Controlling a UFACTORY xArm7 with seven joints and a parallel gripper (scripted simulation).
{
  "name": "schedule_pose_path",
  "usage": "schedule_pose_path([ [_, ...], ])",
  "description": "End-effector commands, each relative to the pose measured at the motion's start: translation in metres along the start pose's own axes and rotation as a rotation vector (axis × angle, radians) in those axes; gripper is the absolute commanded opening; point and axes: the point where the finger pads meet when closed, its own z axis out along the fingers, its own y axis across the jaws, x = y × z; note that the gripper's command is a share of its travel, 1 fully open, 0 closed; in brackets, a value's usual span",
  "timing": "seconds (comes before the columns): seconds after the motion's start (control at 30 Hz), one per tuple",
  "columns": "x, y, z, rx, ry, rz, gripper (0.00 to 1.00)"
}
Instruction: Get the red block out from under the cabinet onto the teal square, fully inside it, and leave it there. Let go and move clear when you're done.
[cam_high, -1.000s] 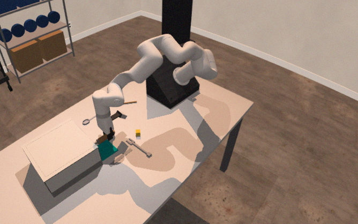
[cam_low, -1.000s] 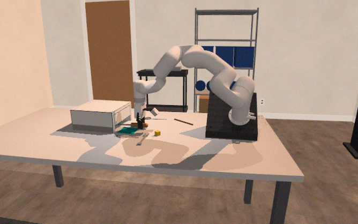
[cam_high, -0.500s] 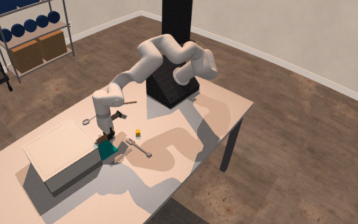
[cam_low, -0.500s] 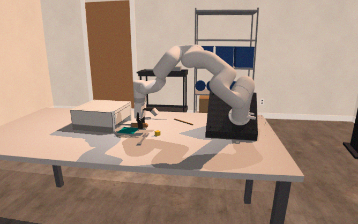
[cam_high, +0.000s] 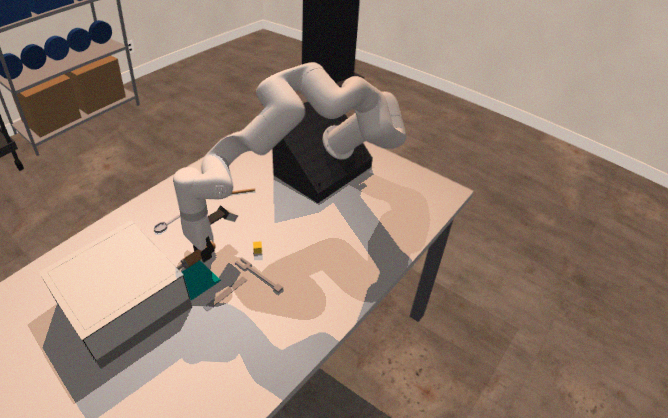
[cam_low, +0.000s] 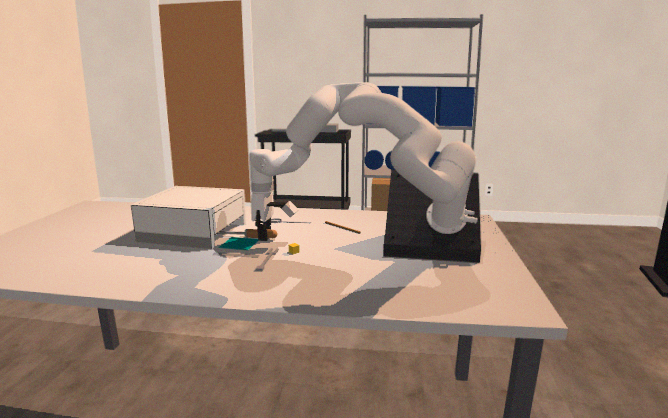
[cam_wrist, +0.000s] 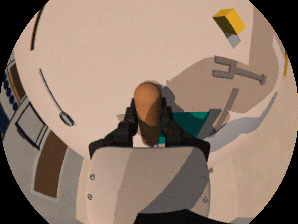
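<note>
My gripper (cam_high: 205, 251) is shut on a brown rod with a rounded end (cam_wrist: 149, 111), held low over the table. It also shows in the side view (cam_low: 261, 232). The rod sits at the far edge of the teal square (cam_high: 200, 279), with one end toward the cabinet (cam_high: 115, 285). The teal square lies flat against the cabinet's open front (cam_low: 239, 243) and shows partly behind the fingers in the wrist view (cam_wrist: 194, 123). The cabinet is a low grey box (cam_low: 187, 212). No red block shows in any view.
A yellow cube (cam_high: 257, 247) and a flat wrench (cam_high: 259, 275) lie to the right of the teal square. A ring-ended tool (cam_high: 165, 225) and a thin wooden stick (cam_high: 243, 190) lie behind the arm. The black robot base (cam_high: 320, 160) stands at the table's back.
</note>
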Motion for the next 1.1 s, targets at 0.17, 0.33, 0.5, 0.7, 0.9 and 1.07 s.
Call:
schedule_pose_path([
  [0.17, 0.003, -0.001, -0.003, 0.002, -0.005, 0.000, 0.00],
  [0.33, 0.008, -0.001, -0.003, 0.002, -0.005, 0.000, 0.00],
  [0.5, 0.014, -0.001, -0.003, 0.003, -0.005, 0.000, 0.00],
  [0.7, 0.021, -0.001, -0.003, 0.002, -0.005, 0.000, 0.00],
  [0.9, 0.032, -0.001, -0.003, 0.002, -0.005, 0.000, 0.00],
  [1.07, 0.043, -0.001, -0.003, 0.002, -0.005, 0.000, 0.00],
])
